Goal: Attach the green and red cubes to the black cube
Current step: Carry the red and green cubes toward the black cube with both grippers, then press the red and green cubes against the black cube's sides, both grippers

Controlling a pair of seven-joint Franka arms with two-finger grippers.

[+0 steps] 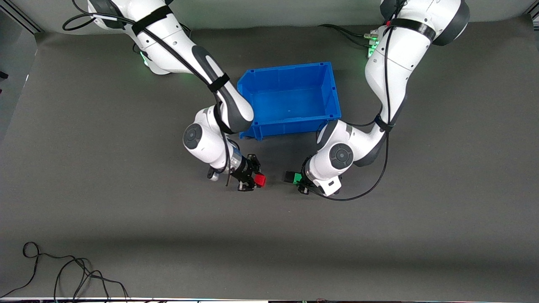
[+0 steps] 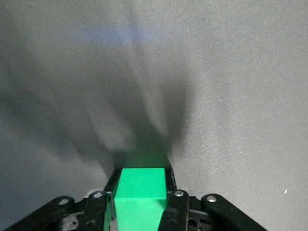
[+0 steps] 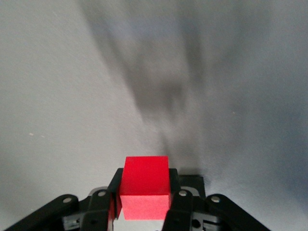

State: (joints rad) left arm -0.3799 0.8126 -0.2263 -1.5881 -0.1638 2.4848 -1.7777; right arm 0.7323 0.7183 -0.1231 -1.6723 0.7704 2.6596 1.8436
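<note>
1. We take the blue bin (image 1: pixel 290 99) as our landmark. Both grippers work on the open table nearer to the front camera than the bin.
2. The right gripper (image 1: pixel 254 180) has its jaws closed on the red cube (image 1: pixel 260 180), clamped between the fingers (image 3: pixel 174 202) with its tip face protruding.
3. The left gripper (image 1: pixel 300 181) has its jaws closed on the green cube (image 1: pixel 297 178); a black cube (image 1: pixel 289 176) appears to sit against the green cube's outer face, toward the red one.
4. A gap separates the red cube from the black one.
5. We judge the step in hand to be joining red to black. It calls for level, squared faces, a slow straight approach along one axis, and firm grips until contact is flush.
</note>
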